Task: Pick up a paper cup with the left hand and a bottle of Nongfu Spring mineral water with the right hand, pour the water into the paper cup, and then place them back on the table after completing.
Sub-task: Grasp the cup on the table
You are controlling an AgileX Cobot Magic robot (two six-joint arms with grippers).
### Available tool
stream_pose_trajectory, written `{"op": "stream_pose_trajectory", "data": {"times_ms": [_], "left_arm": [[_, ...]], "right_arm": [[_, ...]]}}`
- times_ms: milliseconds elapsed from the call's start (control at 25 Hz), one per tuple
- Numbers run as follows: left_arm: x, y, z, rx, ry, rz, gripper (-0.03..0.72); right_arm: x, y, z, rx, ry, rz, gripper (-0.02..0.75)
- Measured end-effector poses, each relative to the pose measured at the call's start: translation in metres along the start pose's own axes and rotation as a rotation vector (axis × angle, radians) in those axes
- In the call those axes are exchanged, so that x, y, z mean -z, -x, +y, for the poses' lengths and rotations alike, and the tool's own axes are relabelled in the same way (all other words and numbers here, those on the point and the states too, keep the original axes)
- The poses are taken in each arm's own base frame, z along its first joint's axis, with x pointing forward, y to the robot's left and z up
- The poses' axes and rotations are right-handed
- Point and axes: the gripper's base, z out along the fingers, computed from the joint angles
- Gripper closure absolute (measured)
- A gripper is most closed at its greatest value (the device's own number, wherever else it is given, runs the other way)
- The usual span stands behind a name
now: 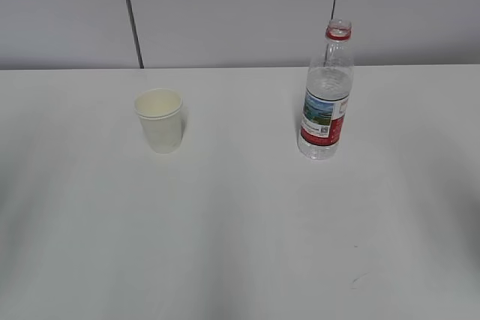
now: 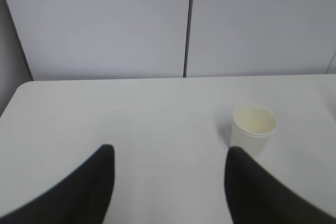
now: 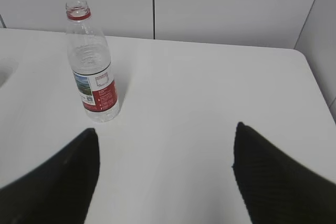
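Both tools spread, holding nothing. I am lining the left tool (image 2: 168, 182) on the cup (image 2: 253, 128), right tool (image 3: 165, 174) on the bottle (image 3: 93, 72); cap seemingly off, so I am keeping it upright.

Left tool (image 2: 168, 182) fingers spread wide, holding nothing; right tool (image 3: 165, 171) likewise spread, holding nothing

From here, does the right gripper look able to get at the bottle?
Probably yes. The right gripper is open, and only bare table lies between it and the upright bottle, which stands ahead and off to the left. The cup stands well apart.
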Motion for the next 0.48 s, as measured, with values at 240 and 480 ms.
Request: {"op": "stream_pose_trajectory", "data": {"times_ms": [240,480], "left_arm": [[-0.066,-0.001,-0.002,-0.009,-0.007,0.037,0.272],[-0.129,-0.015,-0.013,-0.090,-0.069,0.008,0.272]], "right_arm": [[-0.055,0.014,0.007,-0.029,0.044,-0.050,0.150],[-0.104,0.013,0.013,-0.049,0.066,-0.074,0.150]]}}
